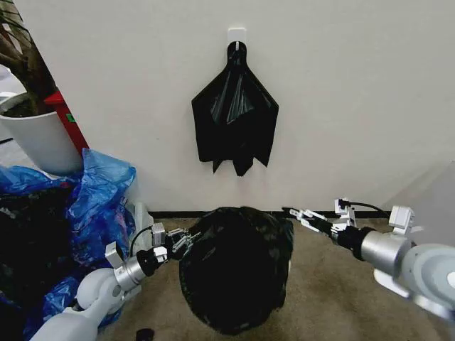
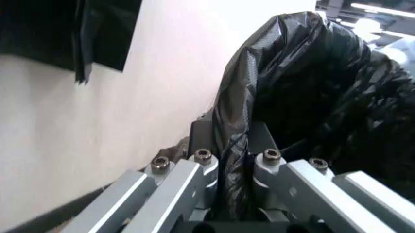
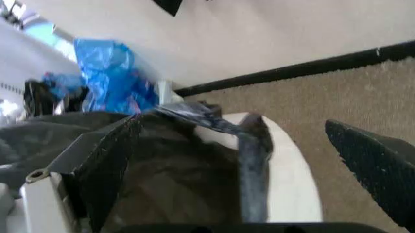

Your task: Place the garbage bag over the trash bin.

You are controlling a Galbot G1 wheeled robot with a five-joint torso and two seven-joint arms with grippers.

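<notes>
Black plastic covers most of what sits on the carpet (image 1: 341, 284) by the wall (image 1: 355, 92): the garbage bag (image 1: 238, 266) is draped over the trash bin (image 3: 295, 179), whose off-white rim and side peek out on the robot's right, seen best in the right wrist view. The bag's wrinkled film balloons up above the bin and spills down its front.

To the left lies a heap of shiny blue bags (image 1: 99, 192), with a white plant pot (image 1: 39, 138) behind them. On the wall above hangs a smaller black bundle (image 1: 234, 117), tapering to a point at a white hook (image 1: 237, 34).

The left gripper (image 1: 181, 240) is at the bag's left edge, its fingers (image 2: 194, 187) closed on a fold of the film that runs between them in the left wrist view. The right gripper (image 1: 307, 217) hangs just beside the bag's upper right edge, apart from it, its fingers spread wide with nothing between them.
</notes>
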